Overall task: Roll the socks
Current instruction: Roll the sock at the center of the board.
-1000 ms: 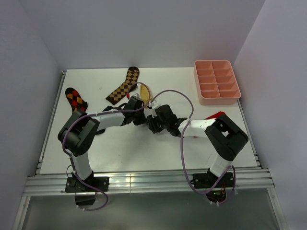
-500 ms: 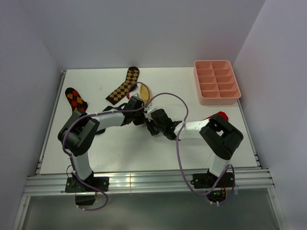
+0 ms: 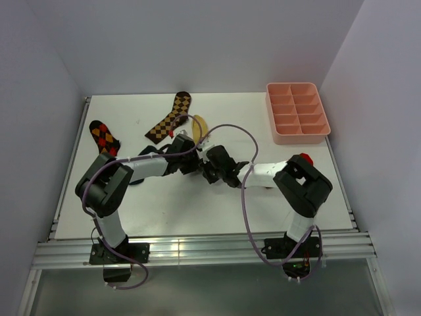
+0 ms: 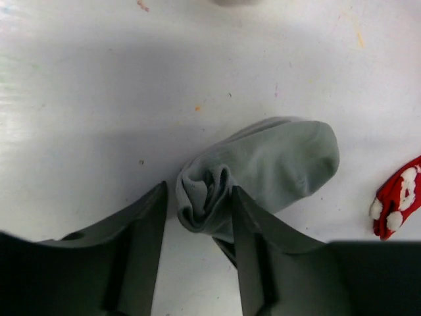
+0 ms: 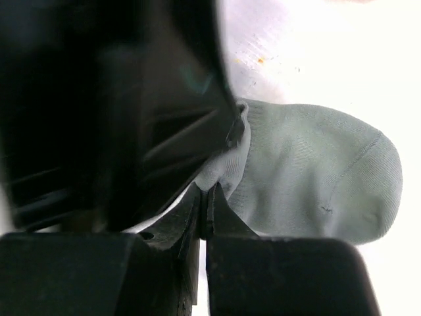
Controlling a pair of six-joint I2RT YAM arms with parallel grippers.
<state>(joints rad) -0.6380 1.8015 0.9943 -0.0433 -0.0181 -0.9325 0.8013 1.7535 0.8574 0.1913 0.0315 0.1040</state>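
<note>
With the jaws of my left gripper [image 4: 197, 191] apart around the rolled end of the grey sock [image 4: 276, 164], lying mid-way across the surface [image 4: 99, 99], and those of my right gripper [image 5: 205, 194] closed on a pinch of its fabric, I judged the loose roll could spring open if that thin pinch slipped.

Left claw [image 4: 197, 191], right claw [image 5: 205, 194] crowd grey sock [image 4: 276, 161]; near table [image 3: 184, 210] strip free.
</note>
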